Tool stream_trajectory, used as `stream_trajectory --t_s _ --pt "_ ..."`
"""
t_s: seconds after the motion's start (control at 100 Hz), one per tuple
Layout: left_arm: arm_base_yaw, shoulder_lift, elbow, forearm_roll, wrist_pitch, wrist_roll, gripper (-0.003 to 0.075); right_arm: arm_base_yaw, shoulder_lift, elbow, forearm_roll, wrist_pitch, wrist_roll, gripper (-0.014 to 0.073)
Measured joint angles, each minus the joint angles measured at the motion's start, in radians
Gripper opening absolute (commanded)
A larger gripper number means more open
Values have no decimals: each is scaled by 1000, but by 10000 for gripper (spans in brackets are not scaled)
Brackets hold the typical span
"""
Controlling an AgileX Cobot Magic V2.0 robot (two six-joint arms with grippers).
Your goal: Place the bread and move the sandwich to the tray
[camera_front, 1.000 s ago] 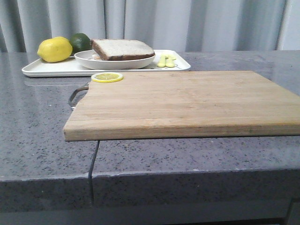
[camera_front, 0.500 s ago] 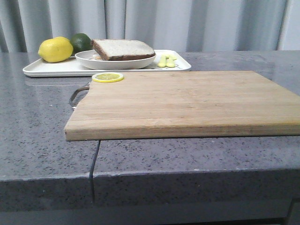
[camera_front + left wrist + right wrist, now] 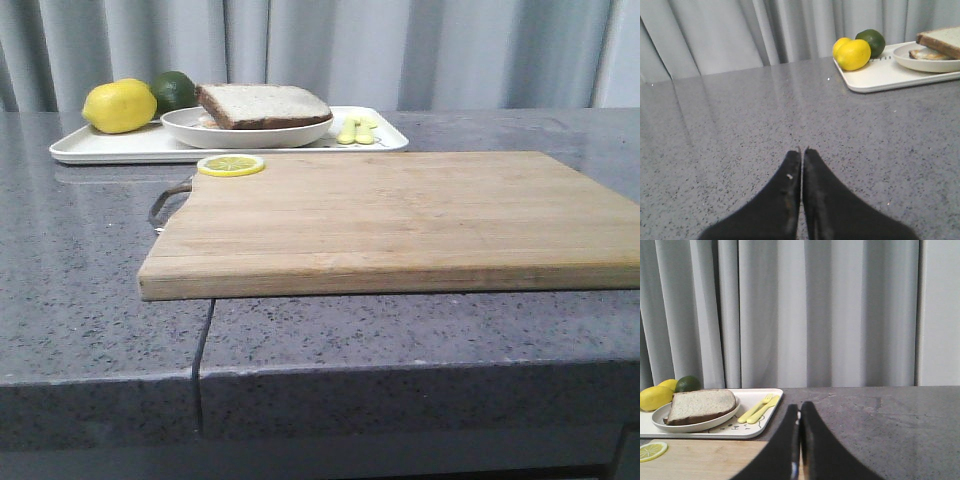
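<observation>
A: Since the earlier frame we see almost nothing moved: the whole front view has only slid a shade to the right, and the sandwich [image 3: 262,105] sits on its plate [image 3: 245,131] as before.

B: And that plate is already on the tray [image 3: 120,146], at the far left of the desk [image 3: 90,300], beside the lemon [image 3: 119,106] and lime [image 3: 174,90]. We judge the task all but finished.

A: Our left end effector [image 3: 802,150] is closed with nothing in it, low over bare desk. The right end effector [image 3: 799,412] is likewise closed and empty, above the cutting board's [image 3: 400,215] far edge.

B: Were we to lift it again, the bread is soft and light and would crush under a pinch; the plate is stiff, smooth, perhaps slippery. We would take the rim.

A: The desk is grey speckled stone, hard and slick, with a seam in front. Grey curtains [image 3: 815,310] close the room behind.
</observation>
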Motion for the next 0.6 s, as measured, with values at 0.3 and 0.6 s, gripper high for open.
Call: stream_trajectory --t_s 0.3,0.6 --pt "-2 0 51 28 -68 -10 -20 0 0 0 2 0 0 -70" --pt "-3 0 51 37 -87 -13 -20 0 0 0 4 0 0 -70"
